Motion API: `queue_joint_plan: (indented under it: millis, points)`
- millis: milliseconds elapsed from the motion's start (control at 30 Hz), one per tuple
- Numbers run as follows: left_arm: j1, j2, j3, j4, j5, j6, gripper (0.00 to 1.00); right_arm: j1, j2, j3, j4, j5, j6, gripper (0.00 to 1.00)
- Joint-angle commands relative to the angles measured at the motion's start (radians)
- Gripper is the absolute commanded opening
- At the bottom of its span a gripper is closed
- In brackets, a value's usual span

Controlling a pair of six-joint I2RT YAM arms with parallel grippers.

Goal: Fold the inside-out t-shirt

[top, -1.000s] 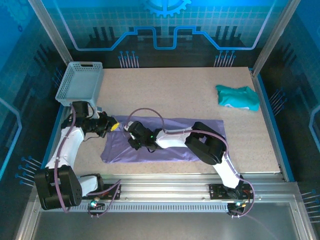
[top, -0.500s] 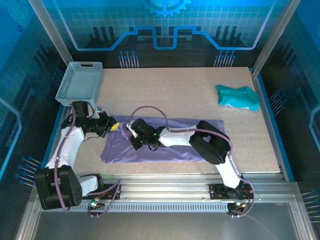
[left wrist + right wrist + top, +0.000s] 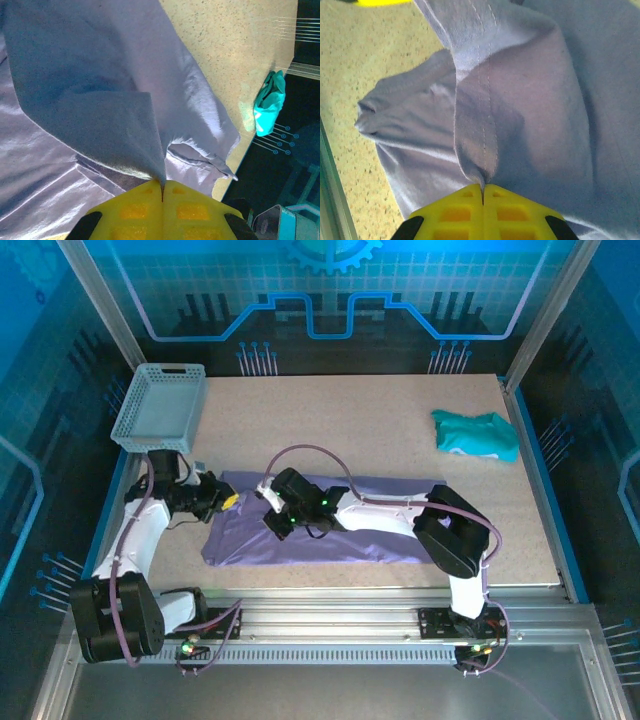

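The left arm (image 3: 130, 540) is seen rising from its base at the near left, bent at the elbow by the left edge, with the forearm turned to the right. The left gripper (image 3: 228, 502) is carried low, and in the left wrist view its yellow pads (image 3: 135, 210) are pressed together, a fold of the inside-out t-shirt (image 3: 100, 100) being pinched at their tips. The right arm (image 3: 455, 540) is folded sharply above its base at the near right, and its forearm is stretched far to the left. The right gripper (image 3: 272, 525) is angled downward and to the left; its jaws are closed, with cloth caught between them.
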Motion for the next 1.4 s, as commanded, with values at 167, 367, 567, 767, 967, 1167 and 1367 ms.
queue_joint_plan:
  millis: [167,367,567,767,967,1167,1367]
  points:
    - [0.009,-0.104,-0.125,-0.032,-0.059,0.008,0.00,-0.009,0.021,-0.021,-0.088,-0.092,-0.039,0.02]
    - [0.009,-0.275,-0.175,-0.092,-0.141,-0.047,0.29,-0.009,0.032,-0.013,-0.145,-0.151,-0.091,0.08]
    - [0.009,-0.393,-0.146,-0.117,-0.332,-0.034,0.59,-0.018,-0.001,-0.024,-0.196,-0.185,-0.154,0.21]
    - [0.005,-0.335,-0.079,-0.093,-0.393,0.032,0.64,-0.039,-0.056,-0.047,-0.213,-0.202,-0.175,0.30]
    - [-0.156,-0.210,-0.092,0.128,-0.336,-0.028,0.63,-0.069,-0.052,-0.068,-0.062,-0.240,-0.034,0.32]
    - [-0.228,0.071,-0.131,0.334,-0.340,-0.117,0.54,-0.078,0.026,-0.039,-0.039,-0.128,0.141,0.31]
    - [-0.219,0.215,-0.188,0.386,-0.398,-0.107,0.53,-0.085,0.100,-0.044,-0.104,-0.113,0.204,0.28]
